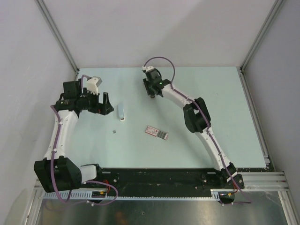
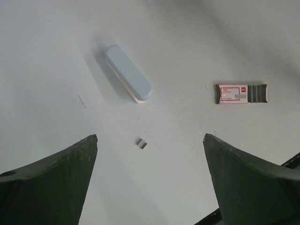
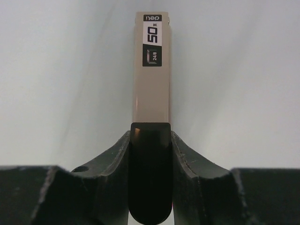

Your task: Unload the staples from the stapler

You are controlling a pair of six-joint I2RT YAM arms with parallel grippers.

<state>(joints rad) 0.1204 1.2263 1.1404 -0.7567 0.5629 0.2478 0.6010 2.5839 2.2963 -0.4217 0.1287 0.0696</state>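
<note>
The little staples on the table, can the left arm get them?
Probably yes. The left gripper is wide open, and the staples lie in the open ahead of it, apart from the pale blue case.

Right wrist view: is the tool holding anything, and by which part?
Yes: the right tool clasps the stapler by its black end, one finger on each side. The left tool is open, holding nothing.

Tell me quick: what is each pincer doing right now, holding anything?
Left pincer: open, holding nothing.
Right pincer: closed on the stapler.
</note>
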